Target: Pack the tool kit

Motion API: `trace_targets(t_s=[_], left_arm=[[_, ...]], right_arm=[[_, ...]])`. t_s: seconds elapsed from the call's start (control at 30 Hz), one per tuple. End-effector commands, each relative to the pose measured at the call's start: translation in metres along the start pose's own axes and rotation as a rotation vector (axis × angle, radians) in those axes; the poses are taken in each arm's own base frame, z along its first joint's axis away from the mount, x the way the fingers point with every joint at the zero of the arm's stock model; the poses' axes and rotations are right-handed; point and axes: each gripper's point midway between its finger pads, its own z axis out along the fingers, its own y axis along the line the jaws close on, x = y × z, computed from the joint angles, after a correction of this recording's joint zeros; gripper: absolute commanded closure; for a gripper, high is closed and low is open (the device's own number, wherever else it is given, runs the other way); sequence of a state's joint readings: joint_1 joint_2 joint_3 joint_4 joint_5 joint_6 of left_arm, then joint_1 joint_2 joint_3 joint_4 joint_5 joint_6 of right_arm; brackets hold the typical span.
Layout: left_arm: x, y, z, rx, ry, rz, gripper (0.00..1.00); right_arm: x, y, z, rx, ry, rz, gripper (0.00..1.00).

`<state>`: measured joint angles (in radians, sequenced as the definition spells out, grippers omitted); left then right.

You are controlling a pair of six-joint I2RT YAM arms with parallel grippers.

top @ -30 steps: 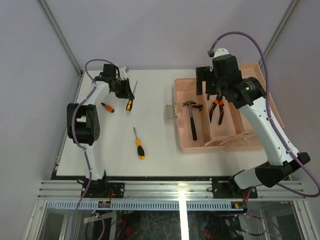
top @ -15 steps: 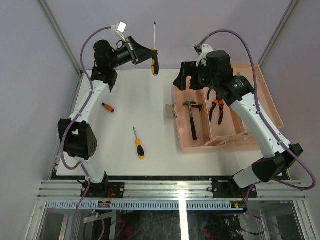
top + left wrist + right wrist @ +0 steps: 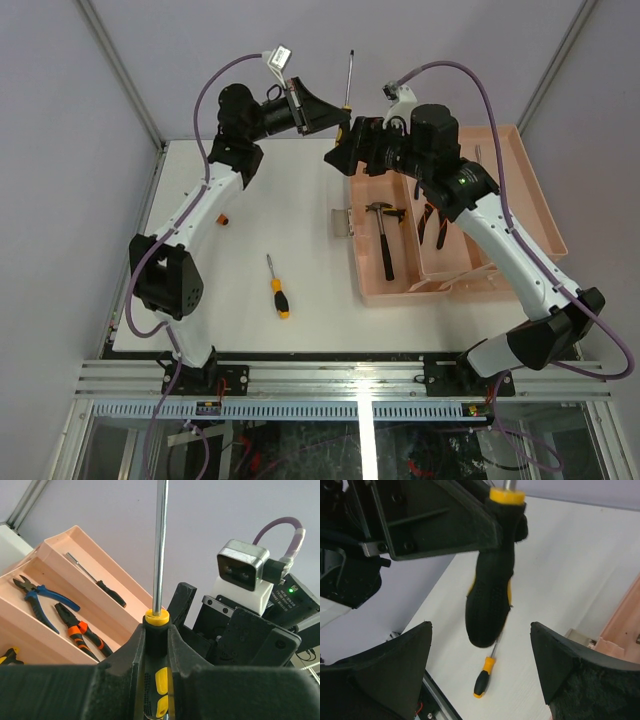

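My left gripper (image 3: 333, 119) is raised high over the table's far edge, shut on the black-and-yellow handle of a screwdriver (image 3: 160, 545) whose steel shaft points up. In the left wrist view the jaws (image 3: 156, 636) clamp the handle on both sides. My right gripper (image 3: 346, 152) faces it, open. In the right wrist view the handle's butt (image 3: 489, 600) hangs just beyond the wide-apart fingers (image 3: 395, 672), untouched. The salmon-pink toolbox (image 3: 366, 285) lies open at the right, with a hammer (image 3: 384, 238) and pliers (image 3: 432, 220) inside.
A yellow-black screwdriver (image 3: 277, 290) lies on the table's near middle and shows under my right gripper (image 3: 485, 676). A small orange screwdriver (image 3: 222, 217) lies at the left, partly behind my left arm. A grey latch (image 3: 340, 222) sticks out of the toolbox's left side.
My left arm lifted the screwdriver off the table's far left and swung it right. My right gripper moved left from over the toolbox to meet it, staying open.
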<state>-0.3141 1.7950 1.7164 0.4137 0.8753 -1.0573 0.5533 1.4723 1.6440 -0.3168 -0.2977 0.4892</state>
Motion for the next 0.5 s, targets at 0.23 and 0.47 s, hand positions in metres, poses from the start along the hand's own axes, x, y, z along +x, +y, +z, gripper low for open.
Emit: trace_targets(t_s=[0.23,0.47], left_arm=[[-0.001,-0.052,0.002,0.101,-0.016,0.116,1.00],[-0.012,-0.050,-0.001,0.041,-0.027,0.150,0.43]], right_arm=[[-0.031,0.027,-0.007,-0.074,-0.120,-0.019,0.62],[-0.035,0.018,-0.015,-0.008,-0.133,-0.028,1.00]])
